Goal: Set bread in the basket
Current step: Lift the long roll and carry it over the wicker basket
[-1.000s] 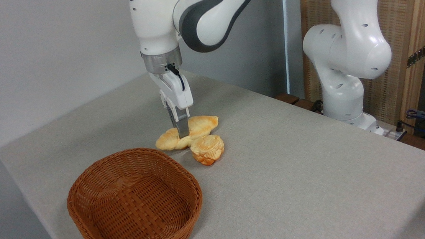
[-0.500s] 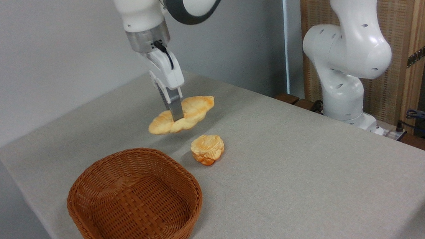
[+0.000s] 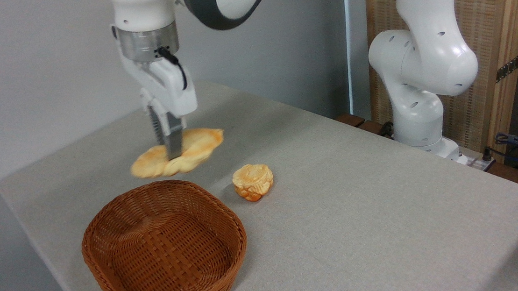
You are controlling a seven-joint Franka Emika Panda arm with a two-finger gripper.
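- The white two-finger gripper (image 3: 171, 151) is clamped on the long, braided, golden-brown bread (image 3: 177, 152), pinching it about mid-length, with the loaf slung crosswise under the fingers.
- The bread hangs in the air, clear of the pale grey table (image 3: 362, 202), just behind and above the far rim of the oval reddish-brown woven wicker basket (image 3: 165, 247); its outline is a little blurred.
- The basket sits empty near the table's front left corner.
- The step in hand, as I judge it, is the carry: the loaf is lifted and has yet to come over the basket's hollow.
- To do it well, I would keep the loaf above rim height until its whole length sits over the basket floor.
- The loaf looks shorter than the basket; lining its long axis with the basket's longer axis should keep the tapered ends off the woven wall.
- Lower it close to the floor before letting go, so it neither bounces out nor tips over the low side.
- The grip is narrow on a long body, so a slow, level move should keep it from swinging or slipping.
- The small round ruffled golden bun (image 3: 253, 181) lies on the table to the right of the basket, well out of the path; it stays where it is.
- No brand, label or writing is readable anywhere in view.
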